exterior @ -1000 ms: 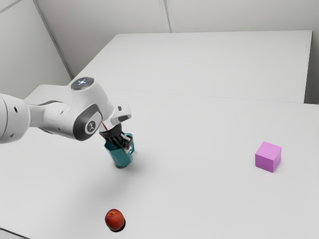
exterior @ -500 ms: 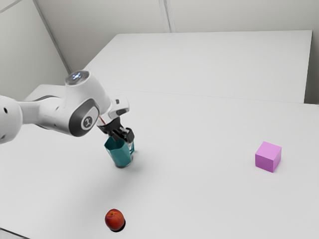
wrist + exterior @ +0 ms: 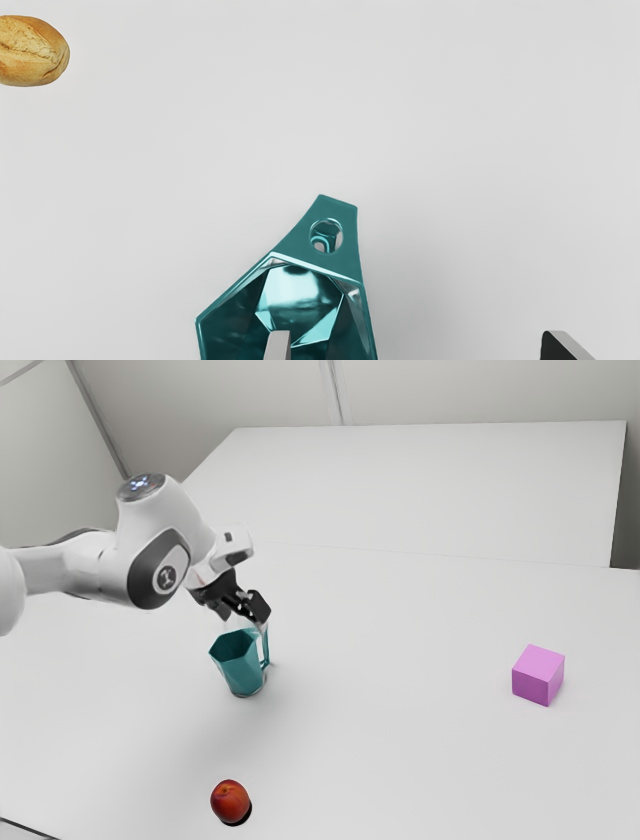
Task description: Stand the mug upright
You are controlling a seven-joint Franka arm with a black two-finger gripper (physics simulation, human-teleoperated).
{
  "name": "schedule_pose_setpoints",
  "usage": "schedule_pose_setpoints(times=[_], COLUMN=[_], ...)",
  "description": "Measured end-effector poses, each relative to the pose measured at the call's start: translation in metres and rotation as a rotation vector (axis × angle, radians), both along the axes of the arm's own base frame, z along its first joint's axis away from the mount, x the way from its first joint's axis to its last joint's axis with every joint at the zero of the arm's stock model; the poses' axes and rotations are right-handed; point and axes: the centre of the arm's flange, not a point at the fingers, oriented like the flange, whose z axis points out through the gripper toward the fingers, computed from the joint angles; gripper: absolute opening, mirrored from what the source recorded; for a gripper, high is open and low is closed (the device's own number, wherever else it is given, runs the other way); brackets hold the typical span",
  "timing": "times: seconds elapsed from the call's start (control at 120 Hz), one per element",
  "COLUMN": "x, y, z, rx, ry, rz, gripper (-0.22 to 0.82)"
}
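The gripper (image 3: pixel 243 618) hangs just above the mug in the exterior view, its two fingers apart. Below it the teal faceted mug (image 3: pixel 241 667) stands upright on the table, mouth up, its handle toward the exterior view's right. From the wrist view I look down into the mug (image 3: pixel 325 272), with its handle top and hole visible. The gripper (image 3: pixel 412 345) is open there: one fingertip shows over the mug's mouth and the other well outside its wall. Nothing is held between them.
A red-orange fruit (image 3: pixel 230 801) lies on the table (image 3: pixel 400 760) near the exterior view's bottom edge. A pink cube (image 3: pixel 538 675) sits toward the exterior view's right. A bread roll (image 3: pixel 31 51) lies on the table beyond the handle side of the mug.
My hand has risen up off the mug and drawn slightly toward the exterior view's left. The fingers that were down at the mug's rim are now above it. The mug stays in place.
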Motion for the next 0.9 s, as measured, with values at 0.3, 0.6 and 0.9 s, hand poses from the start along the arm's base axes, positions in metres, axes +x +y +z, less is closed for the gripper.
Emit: schedule_pose_setpoints(times=[0.3, 0.6, 0.9], x=[0.02, 0.044, 0.055], y=[-0.004, 0.005, 0.006], z=[0.041, 0.084, 0.134], rx=[-0.017, -0.014, -0.01], ry=[0.11, 0.187, 0.197], rz=[0.02, 0.05, 0.056], gripper=[0.57, 0.58, 0.58])
